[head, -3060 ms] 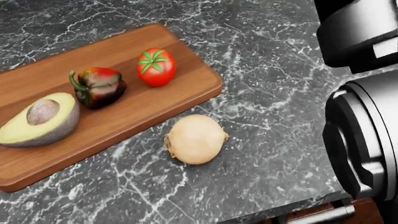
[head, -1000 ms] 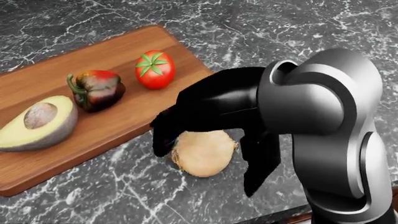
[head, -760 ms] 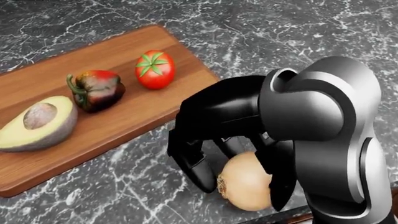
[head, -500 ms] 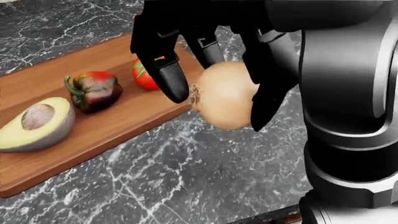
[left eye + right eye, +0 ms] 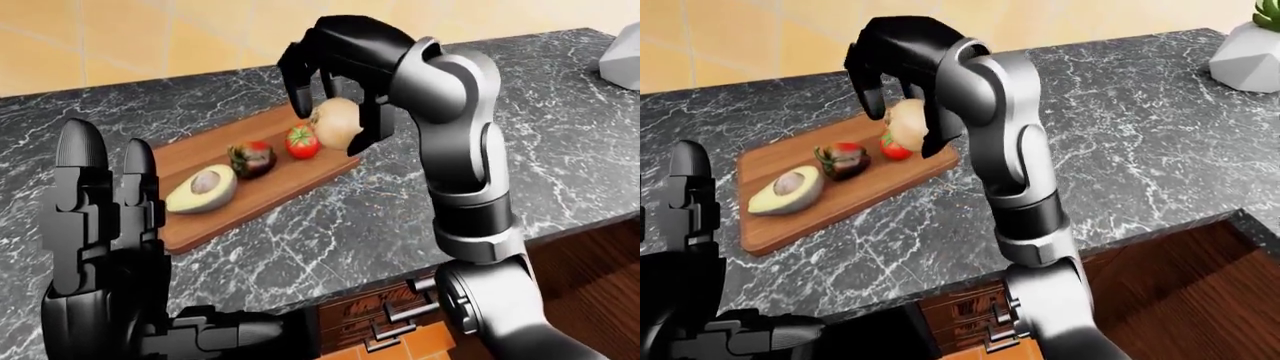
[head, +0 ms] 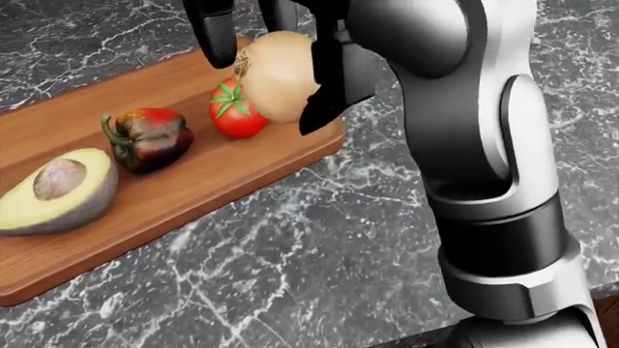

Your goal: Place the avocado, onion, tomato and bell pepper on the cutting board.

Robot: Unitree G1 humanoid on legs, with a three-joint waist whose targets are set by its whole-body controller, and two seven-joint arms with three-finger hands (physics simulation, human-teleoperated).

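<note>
i've got my right hand (image 5: 335, 56) pinching the onion (image 6: 279, 74) above the cutting board (image 6: 183, 190), just at the tomato's (image 6: 235, 114) 2 o'clock; next i judge lower and release it on bare wood

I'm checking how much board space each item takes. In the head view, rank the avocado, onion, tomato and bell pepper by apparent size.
1. avocado
2. onion, lifted in the right hand, so nearer the camera; its rank is unsure
3. bell pepper
4. tomato
</note>
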